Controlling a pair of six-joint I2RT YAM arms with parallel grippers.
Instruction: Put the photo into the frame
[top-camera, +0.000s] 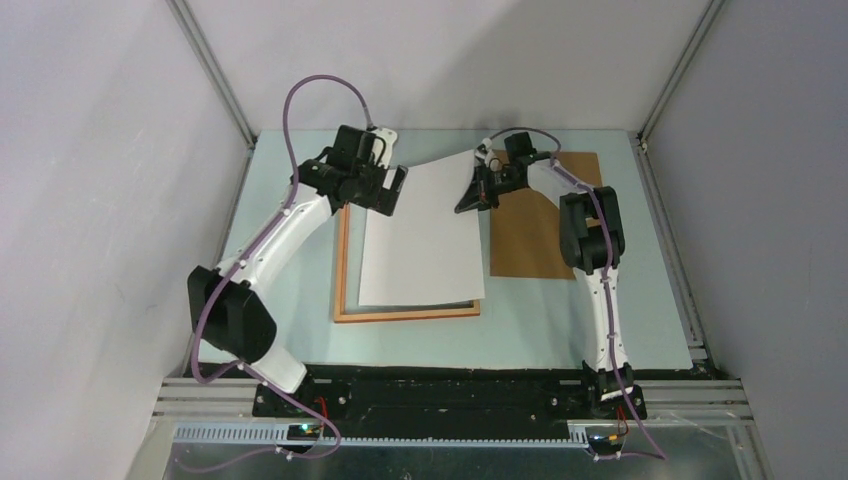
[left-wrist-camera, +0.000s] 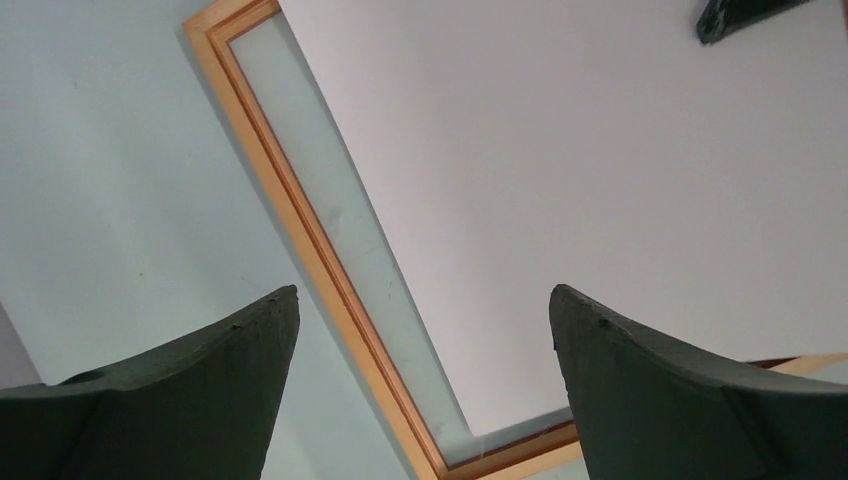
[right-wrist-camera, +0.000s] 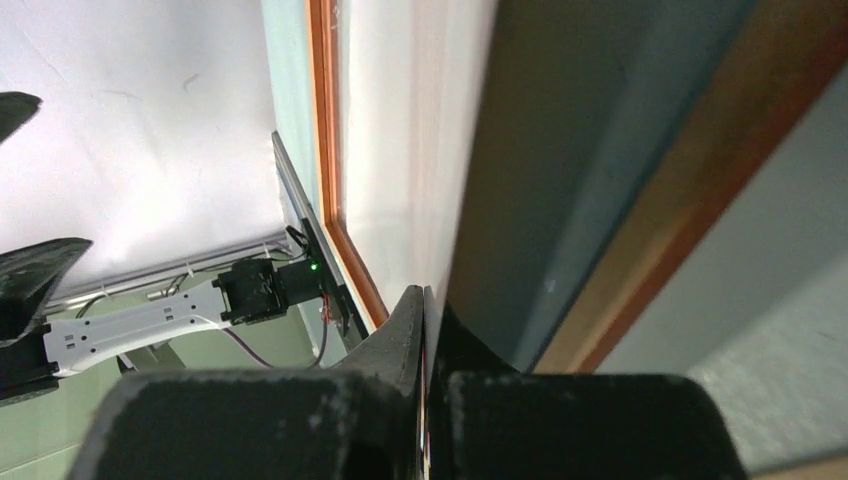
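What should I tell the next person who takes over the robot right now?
Left gripper: open, empty, above the left side of the frame.
Right gripper: shut on the far right edge of the photo.
Photo: white side up, crooked over the frame, not seated.
Backing board: right of the frame.
Left to do: square the photo into the frame, let go.

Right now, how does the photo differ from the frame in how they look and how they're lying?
The photo shows a plain white back; the frame is orange-brown wood around a clear pane. The frame lies flat on the table; the photo sits skewed across it, leaving its left side uncovered. The photo's far right edge is pinched by the shut right gripper; nothing holds the frame. Both are rectangles of similar size.
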